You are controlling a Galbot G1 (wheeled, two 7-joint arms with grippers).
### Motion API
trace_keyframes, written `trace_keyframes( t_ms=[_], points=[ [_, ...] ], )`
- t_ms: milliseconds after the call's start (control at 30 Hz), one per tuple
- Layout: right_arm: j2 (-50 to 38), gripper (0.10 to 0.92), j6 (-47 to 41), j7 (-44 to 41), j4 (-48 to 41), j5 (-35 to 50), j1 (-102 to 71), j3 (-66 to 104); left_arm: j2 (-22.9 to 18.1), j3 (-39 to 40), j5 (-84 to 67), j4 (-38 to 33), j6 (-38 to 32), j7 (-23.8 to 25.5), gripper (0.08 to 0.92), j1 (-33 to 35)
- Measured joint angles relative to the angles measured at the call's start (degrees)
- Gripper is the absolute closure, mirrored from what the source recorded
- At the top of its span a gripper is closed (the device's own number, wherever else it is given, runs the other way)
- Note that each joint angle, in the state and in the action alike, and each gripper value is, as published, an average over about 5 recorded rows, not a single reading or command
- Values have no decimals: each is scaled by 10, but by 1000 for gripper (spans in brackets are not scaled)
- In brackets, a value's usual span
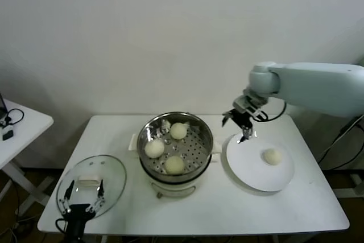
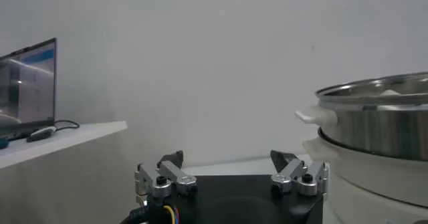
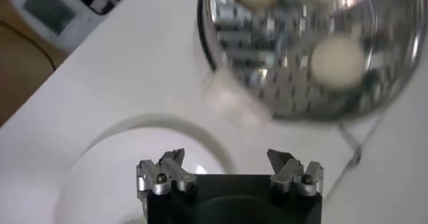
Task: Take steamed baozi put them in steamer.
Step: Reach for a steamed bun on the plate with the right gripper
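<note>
Right gripper hangs in the air between the steamer and the white plate, just over the plate's near-steamer edge, with its jaws spread wide and nothing between them. Its own wrist view confirms this: the two fingertips stand well apart over the pale plate rim, with the steamer's perforated floor just beyond.

Three steamed baozi already sit inside the steel basket: one toward the back, one on the left side, and one at the front. They lie apart from one another on the perforated floor. A fourth baozi rests alone on the plate, toward its right half and clear of the gripper.

Judging by this, the task looks roughly three quarters done. What remains is the single bun on the plate: the right gripper would need to come over it, close on it gently, and carry it across to an open spot in the basket, perhaps on the right side where the floor is bare.

Left gripper is held well above the table's front-left corner, over the round glass lid, jaws open and empty. The lid lies flat on the white table, off the steamer.
</note>
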Motion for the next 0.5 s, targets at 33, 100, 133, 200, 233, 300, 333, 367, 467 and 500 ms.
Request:
trace_keyframes(
  t_ms=[33, 100, 133, 200, 233, 300, 333, 367, 467, 500],
  points=[
    [-10, 203, -9, 1, -4, -1, -5, -2, 0, 0, 0, 1, 0, 0, 177, 0],
    [-27, 203, -24, 3, -13, -6, -18, -2, 0, 0, 0, 3, -1, 0, 177, 0],
    [-35, 203, -30, 4, -18, -10, -26, 0, 0, 0, 0, 3, -1, 0, 177, 0],
    [-47, 203, -39, 5, -31, -21, -45, 8, 0, 0, 1, 5, -2, 0, 177, 1],
    [-52, 203, -43, 5, -38, -27, -56, 14, 0, 0, 2, 6, -2, 0, 177, 2],
    [-60, 203, -47, 6, -54, -41, -78, 27, 0, 0, 4, 7, -3, -1, 177, 4],
    [-63, 203, -48, 5, -64, -49, -90, 36, 0, 0, 5, 8, -4, -1, 177, 5],
    [-65, 203, -48, 5, -73, -57, -102, 44, 0, -1, 6, 8, -4, -1, 177, 7],
    [-69, 203, -45, 1, -103, -81, -137, 71, 0, -1, 11, 7, -7, -2, 177, 11],
    [-69, 203, -43, 0, -113, -88, -148, 79, 0, -1, 12, 7, -8, -2, 177, 12]
  ],
)
